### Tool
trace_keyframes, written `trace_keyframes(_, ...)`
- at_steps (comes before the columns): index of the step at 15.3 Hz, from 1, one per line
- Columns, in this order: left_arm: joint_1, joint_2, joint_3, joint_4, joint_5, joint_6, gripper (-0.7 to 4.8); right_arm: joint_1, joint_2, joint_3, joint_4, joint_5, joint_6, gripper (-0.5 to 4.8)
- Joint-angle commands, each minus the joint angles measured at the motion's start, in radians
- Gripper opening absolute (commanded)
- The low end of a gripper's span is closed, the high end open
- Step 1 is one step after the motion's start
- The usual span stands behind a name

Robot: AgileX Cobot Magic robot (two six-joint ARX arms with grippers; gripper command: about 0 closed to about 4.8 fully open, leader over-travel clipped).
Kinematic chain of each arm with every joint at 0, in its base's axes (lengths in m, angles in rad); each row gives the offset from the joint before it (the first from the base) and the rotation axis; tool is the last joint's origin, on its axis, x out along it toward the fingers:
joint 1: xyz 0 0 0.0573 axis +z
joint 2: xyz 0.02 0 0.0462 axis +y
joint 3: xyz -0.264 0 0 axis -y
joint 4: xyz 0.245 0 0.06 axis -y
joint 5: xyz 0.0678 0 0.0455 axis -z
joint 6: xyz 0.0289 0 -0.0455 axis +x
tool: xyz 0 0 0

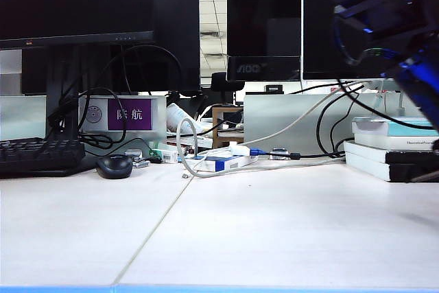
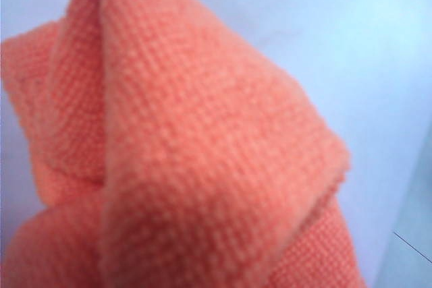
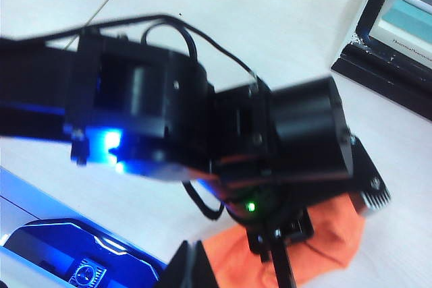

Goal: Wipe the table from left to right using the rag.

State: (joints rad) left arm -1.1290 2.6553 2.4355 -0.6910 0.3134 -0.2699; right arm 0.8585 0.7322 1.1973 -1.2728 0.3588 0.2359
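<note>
The orange rag fills the left wrist view, bunched in folds right at the camera, with white table behind it. It hides my left gripper's fingers. In the right wrist view the left arm reaches across the table. Its gripper points down into the rag, shut on the cloth. My right gripper hangs above the table beside the rag, shut with nothing between its fingers. No rag shows in the exterior view, only the table and a dark blurred arm at the upper right.
A black mouse and keyboard lie at the back left. A stack of books stands at the right, the same books near the left arm. Cables and a small white-and-blue box lie along the back under monitors. A blue-lit device sits below.
</note>
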Motion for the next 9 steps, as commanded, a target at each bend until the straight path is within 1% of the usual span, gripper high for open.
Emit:
trace_keyframes(1,-0.017,0.006,0.0,0.02,0.005,-0.005,-0.05,0.001,-0.003,0.005,0.012,0.005,0.005,-0.01)
trace_keyframes(4,-0.018,0.006,0.0,0.055,0.003,-0.019,-0.05,0.001,-0.003,0.005,0.007,0.005,0.034,-0.01)
trace_keyframes(9,-0.028,0.021,0.0,0.049,-0.023,-0.019,-0.05,0.001,-0.005,0.005,0.005,0.005,0.034,-0.01)
